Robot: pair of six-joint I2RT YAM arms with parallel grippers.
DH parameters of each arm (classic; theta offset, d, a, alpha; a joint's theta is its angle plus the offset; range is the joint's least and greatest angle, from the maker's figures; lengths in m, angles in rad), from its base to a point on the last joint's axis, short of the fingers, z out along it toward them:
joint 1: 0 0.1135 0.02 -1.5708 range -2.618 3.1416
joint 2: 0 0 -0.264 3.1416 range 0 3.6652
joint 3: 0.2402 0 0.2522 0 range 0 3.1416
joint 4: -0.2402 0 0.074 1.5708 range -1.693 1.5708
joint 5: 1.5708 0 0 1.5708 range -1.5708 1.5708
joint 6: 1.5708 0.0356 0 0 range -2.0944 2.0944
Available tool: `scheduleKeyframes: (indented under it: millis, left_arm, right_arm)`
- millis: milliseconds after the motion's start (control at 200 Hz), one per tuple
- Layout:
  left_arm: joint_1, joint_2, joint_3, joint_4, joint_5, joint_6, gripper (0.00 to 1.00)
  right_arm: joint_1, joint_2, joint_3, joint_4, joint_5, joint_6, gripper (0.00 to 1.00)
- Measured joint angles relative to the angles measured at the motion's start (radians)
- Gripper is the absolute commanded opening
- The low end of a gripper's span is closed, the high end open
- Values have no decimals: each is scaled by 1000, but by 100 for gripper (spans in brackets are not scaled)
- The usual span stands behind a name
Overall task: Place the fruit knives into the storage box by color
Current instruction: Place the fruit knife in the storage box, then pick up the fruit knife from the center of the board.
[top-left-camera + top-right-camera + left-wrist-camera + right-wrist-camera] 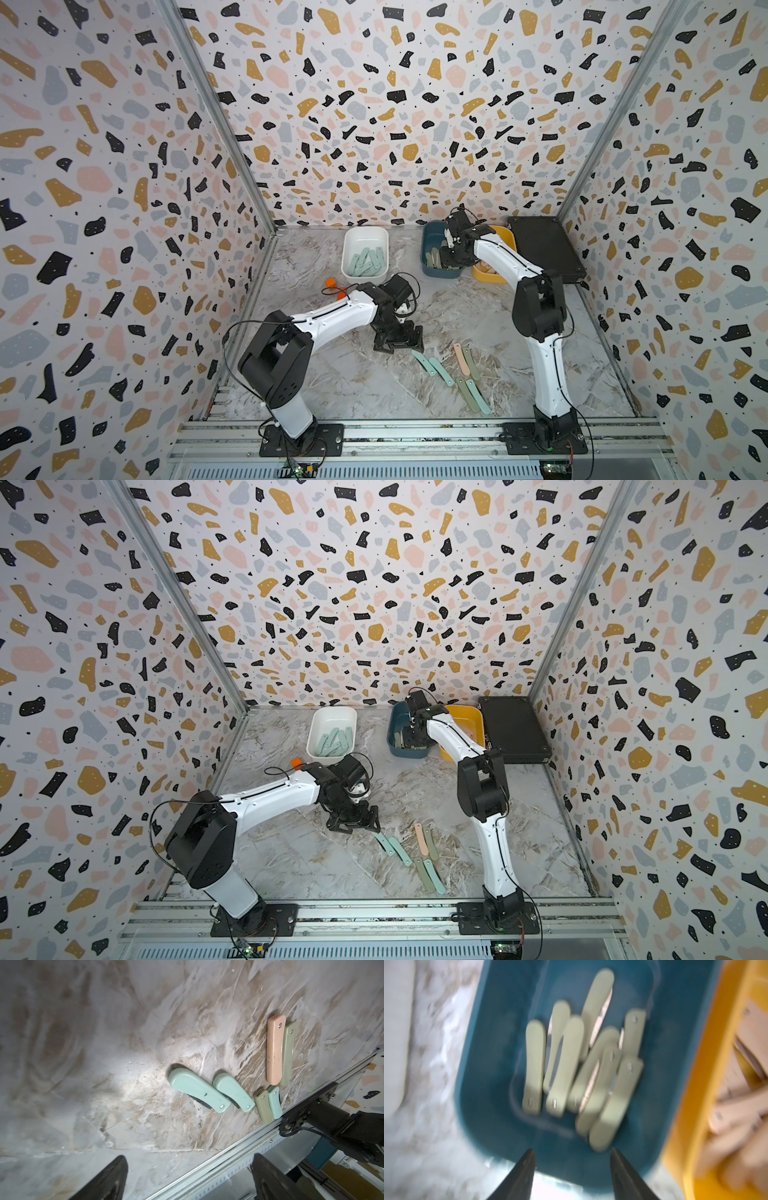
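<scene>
Several fruit knives lie on the marble table: two mint ones (198, 1089) (232, 1092), a pink one (274, 1049) beside a green one (287, 1053), and a green and mint pair (473, 392). My left gripper (399, 343) (190, 1156) hovers open just left of the mint knives, holding nothing. My right gripper (451, 257) (572, 1149) is open and empty over the teal storage box (488, 1064), where several green knives (583, 1064) lie. The white box (365, 239) holds mint knives (365, 262). The yellow box (691, 1105) holds pink knives (737, 1109).
A flat black case (544, 249) lies at the back right beside the yellow box. Two small orange blocks (331, 282) sit left of the white box, near my left forearm. A metal rail (415, 432) runs along the table's front edge.
</scene>
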Motion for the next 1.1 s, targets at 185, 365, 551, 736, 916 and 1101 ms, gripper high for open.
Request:
scheduleKeyframes:
  millis: [185,365,551,736,916,1101]
  left_arm:
    - [-60,124,82,-6,-61,-27,88]
    - [-132,224,151,-10,-106,-50,81]
    - [-173,303,227,-47,-152,-60,67]
    - [-189,301,219,-65,-207,-59,56]
    - [-193,274,174,-93,-262,-56,54]
    - [-194,270,167,-103,-281,-53,55]
  right_arm:
    - [11,-369,-361,80,-45,18,79]
    - [18,-537,-610,140,-92,38,81]
    - [19,-608,-760,144,-100,38,83]
    - [19,-654,-784,159,-104,39,83]
    - [19,-664,-792,175,-114,39,83]
    - [19,-664,-797,183,-126,46,83]
